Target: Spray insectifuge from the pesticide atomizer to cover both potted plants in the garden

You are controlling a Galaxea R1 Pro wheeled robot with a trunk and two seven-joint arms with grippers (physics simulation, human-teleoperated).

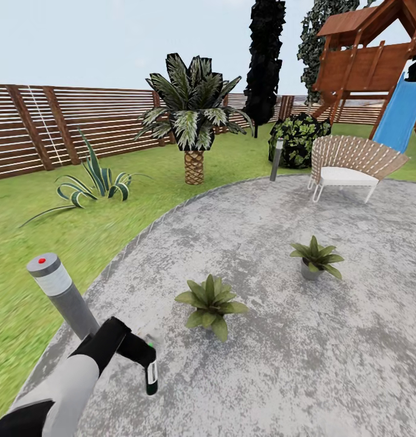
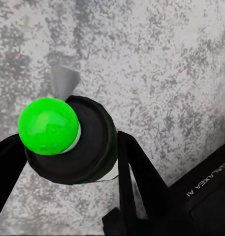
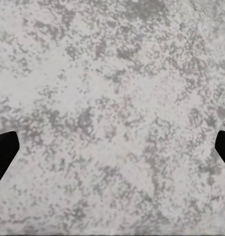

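The small dark pesticide atomizer (image 2: 73, 147) is held between the black fingers of the left gripper (image 2: 68, 147), low over the speckled grey stone patio (image 1: 280, 364); in the left wrist view it is seen from above as a round dark body with a glossy green ball on top and a pale grey cone beside it. In the head view the bottle (image 1: 151, 373) hangs from the left arm just beside a tall grey bollard lamp (image 1: 62, 294) with a red dot.

The pick-up is judged done, and the spraying step is in hand. The nearer potted plant (image 1: 210, 301), a low rosette of pointed green leaves, stands near the bottle; the farther potted plant (image 1: 316, 258), in a small grey pot, is well apart. The next move is judged to call for the nozzle to be raised and turned toward the nearer rosette.

The right gripper (image 3: 112, 147) is spread wide, nothing between its fingers (image 3: 4, 152), over rough mottled stone. Beyond lie smooth green lawn (image 1: 25, 243), a slatted brown wooden fence (image 1: 80, 121) and a woven white chair (image 1: 347, 164)
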